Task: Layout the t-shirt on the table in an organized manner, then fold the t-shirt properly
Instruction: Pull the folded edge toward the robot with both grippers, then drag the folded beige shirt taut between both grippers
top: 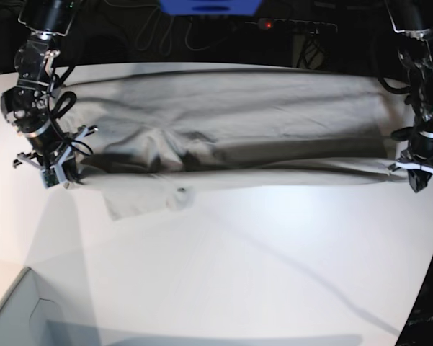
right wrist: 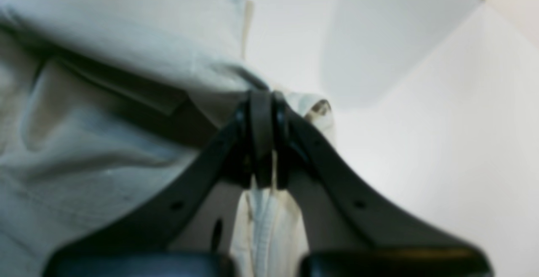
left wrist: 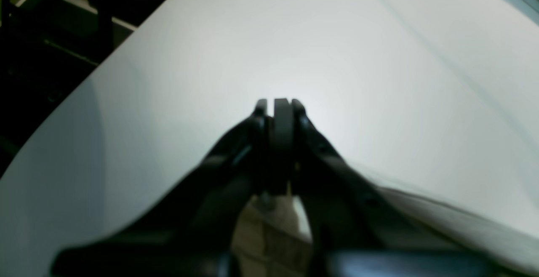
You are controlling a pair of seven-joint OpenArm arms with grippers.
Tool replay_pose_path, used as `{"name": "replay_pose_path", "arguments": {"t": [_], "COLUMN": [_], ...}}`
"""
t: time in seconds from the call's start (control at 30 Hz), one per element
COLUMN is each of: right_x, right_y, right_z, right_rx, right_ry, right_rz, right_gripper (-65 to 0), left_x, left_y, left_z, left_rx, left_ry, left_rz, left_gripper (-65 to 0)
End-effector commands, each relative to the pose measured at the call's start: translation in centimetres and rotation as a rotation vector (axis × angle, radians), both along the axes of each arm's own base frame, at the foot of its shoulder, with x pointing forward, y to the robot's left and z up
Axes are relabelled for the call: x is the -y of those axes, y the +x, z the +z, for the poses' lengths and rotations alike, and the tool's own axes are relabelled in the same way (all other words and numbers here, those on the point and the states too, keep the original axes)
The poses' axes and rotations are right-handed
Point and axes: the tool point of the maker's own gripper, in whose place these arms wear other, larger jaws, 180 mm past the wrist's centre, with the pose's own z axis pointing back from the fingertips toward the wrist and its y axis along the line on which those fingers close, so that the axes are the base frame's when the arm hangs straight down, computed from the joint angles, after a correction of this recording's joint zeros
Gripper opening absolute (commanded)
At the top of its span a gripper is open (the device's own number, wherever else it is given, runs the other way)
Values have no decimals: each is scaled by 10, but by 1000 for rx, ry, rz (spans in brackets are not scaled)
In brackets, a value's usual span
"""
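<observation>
T-shirt (top: 230,115) lies stretched across the table's (top: 259,267) far half, between my right end effector (top: 63,176) and left end effector (top: 418,180); box corner (top: 18,317) sits at near edge.

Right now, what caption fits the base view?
Both grippers, left and right, shut on the t-shirt, stretching it across the table.
</observation>
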Motion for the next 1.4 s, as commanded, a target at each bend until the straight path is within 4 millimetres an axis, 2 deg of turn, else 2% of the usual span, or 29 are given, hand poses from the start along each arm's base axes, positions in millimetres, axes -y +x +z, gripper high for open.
{"name": "replay_pose_path", "arguments": {"t": [0.0,0.27,0.43,0.57,0.63,0.9,1.03,1.2,1.37], "right_x": [3,11,11,10,9,8,8,11,13], "right_y": [5,2,-2,-16,-22,-37,-39,-39,-38], "right_z": [16,35,39,25,14,-24,-27,-26,-24], "right_rx": [63,128,142,102,73,-28,-35,-37,-32], "right_ry": [5,7,29,34,46,100,101,92,85], "right_rz": [9,-43,-65,-62,-65,-86,-87,-86,-84], "right_gripper": [-650,-650,-650,-650,-650,-650,-650,-650,-650], "left_x": [-6,2,16,16,14,6,2,-2,-4], "left_y": [5,4,-7,-14,-21,-33,-42,-48,-37], "left_z": [19,33,28,17,6,-25,-44,-57,-49], "left_rx": [55,84,83,58,27,-50,-97,-131,-106], "left_ry": [34,50,28,19,12,-18,-36,-49,-44], "left_rz": [-3,-24,-31,-25,-19,15,34,50,48], "left_gripper": [-648,-648,-648,-648,-648,-648,-648,-648,-648]}}
